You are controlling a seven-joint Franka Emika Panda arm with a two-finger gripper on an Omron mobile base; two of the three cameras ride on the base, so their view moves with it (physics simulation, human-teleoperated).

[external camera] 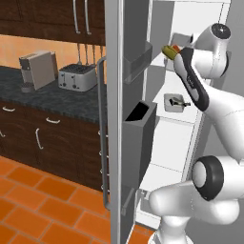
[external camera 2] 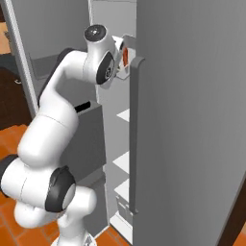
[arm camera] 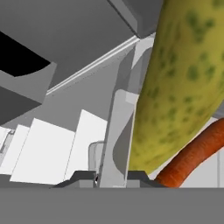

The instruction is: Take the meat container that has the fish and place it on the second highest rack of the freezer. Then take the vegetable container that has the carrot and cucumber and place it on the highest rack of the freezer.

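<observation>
1. The vegetable container [arm camera: 114, 144], a pale grey translucent plastic tub, is sitting between the jaws [arm camera: 112, 177], its thin wall running straight up from between the two dark tips.
2. The jaws are standing nearly closed, clamping that wall.
3. A mottled yellow-green cucumber [arm camera: 179, 83] is lying in the tub just to the right of the jaws in the hand view, and a slim orange carrot [arm camera: 192, 155] is resting against its lower end.
4. In the left base view the container with its cucumber [external camera: 167, 50] and carrot [external camera: 176, 47] is being held high inside the open white freezer [external camera: 181, 138], at the level of the upper shelves.
5. Below the jaws, a second pale grey container [external camera: 175, 102] with a dark item inside is resting on a white freezer shelf.
6. Well off to the jaws' left, a silver toaster [external camera: 76, 76] and a grey coffee machine [external camera: 35, 70] are standing on the dark speckled worktop [external camera: 52, 97].
</observation>
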